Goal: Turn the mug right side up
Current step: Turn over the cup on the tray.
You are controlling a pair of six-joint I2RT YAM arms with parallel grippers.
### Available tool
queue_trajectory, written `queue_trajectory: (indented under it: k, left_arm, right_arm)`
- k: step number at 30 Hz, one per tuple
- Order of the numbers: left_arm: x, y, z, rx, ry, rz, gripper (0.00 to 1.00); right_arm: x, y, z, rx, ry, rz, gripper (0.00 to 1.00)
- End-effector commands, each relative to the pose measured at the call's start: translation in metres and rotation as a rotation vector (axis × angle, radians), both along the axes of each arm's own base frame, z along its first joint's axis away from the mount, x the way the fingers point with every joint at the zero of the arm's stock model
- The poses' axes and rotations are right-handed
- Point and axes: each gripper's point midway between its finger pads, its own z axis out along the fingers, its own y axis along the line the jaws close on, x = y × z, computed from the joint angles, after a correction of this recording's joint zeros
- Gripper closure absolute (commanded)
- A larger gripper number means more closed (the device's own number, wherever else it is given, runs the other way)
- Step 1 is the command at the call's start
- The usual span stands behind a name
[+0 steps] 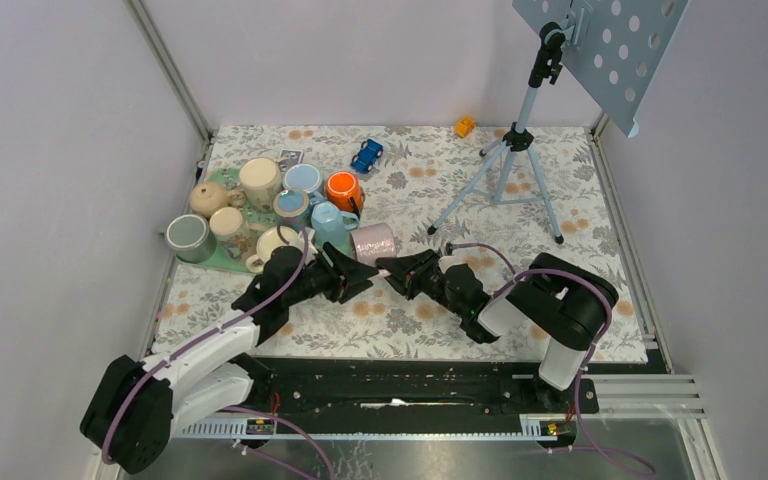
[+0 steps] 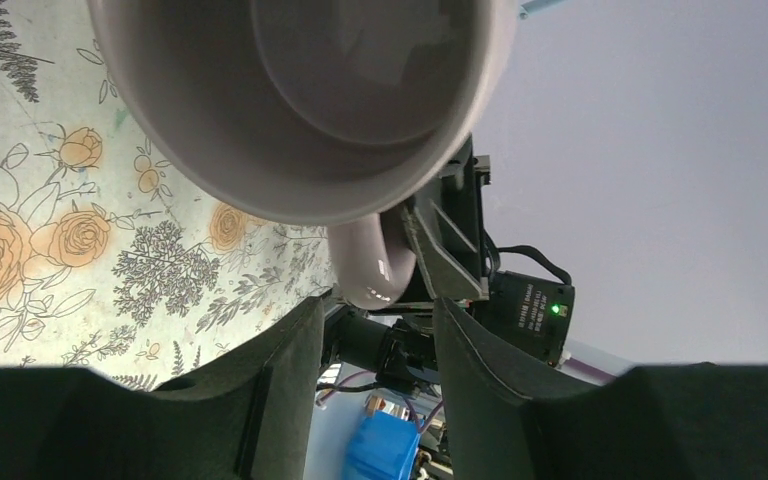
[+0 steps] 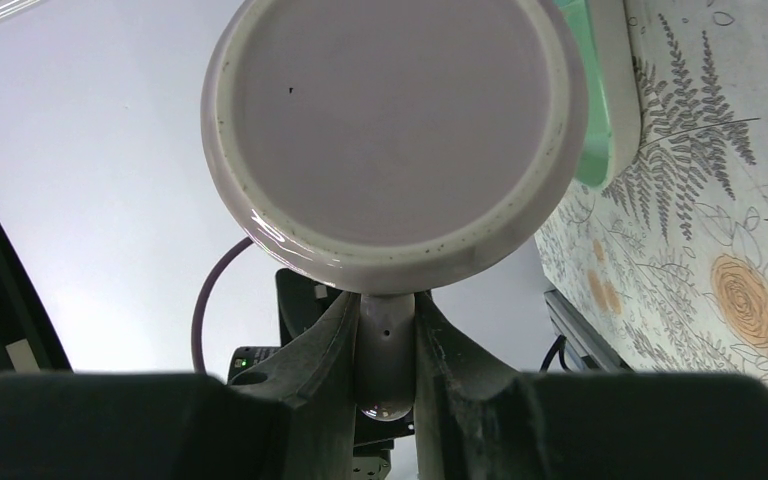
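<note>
Right fingers clamped on mug handle; left fingers apart beside rim. Glazed ceramic: likely stiff, heavyish, slick, breakable; handle grip may pivot, rim steadier.

Inspected: the left arm has black joint housings and white link shells, with a purple cable looped along it. The right arm is the same build, with its own purple lead. Both are bolted to a black rail. The left claw and right claw are matte black with wedge-shaped fingers. A black wrist module bears a green lamp and white lettering (too small to read).
</note>
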Motion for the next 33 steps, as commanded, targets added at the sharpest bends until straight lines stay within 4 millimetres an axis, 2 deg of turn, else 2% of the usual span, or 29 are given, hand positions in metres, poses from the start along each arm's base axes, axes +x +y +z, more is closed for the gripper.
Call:
queue_trajectory:
  k: [1, 12, 22, 28, 33]
  left_arm:
    - [0.009, -0.006, 0.023, -0.049, -0.064, -0.006, 0.53]
    - [0.019, -0.009, 0.04, -0.115, -0.114, 0.014, 0.59]
    - [0.023, -0.011, 0.04, -0.134, -0.115, 0.026, 0.62]
    - [0.025, -0.011, 0.043, -0.154, -0.127, 0.03, 0.62]
    - [0.026, -0.011, 0.047, -0.159, -0.139, 0.036, 0.68]
  right_arm:
    - [0.005, 0.002, 0.096, 0.261, -0.209, -0.001, 1.0]
    - [0.002, 0.0, 0.108, 0.299, -0.206, 0.004, 1.0]
    - [-0.001, -0.005, 0.121, 0.314, -0.228, 0.001, 1.0]
    - [-0.003, -0.007, 0.121, 0.313, -0.227, 0.001, 1.0]
    - [-0.004, -0.007, 0.122, 0.316, -0.23, 0.004, 1.0]
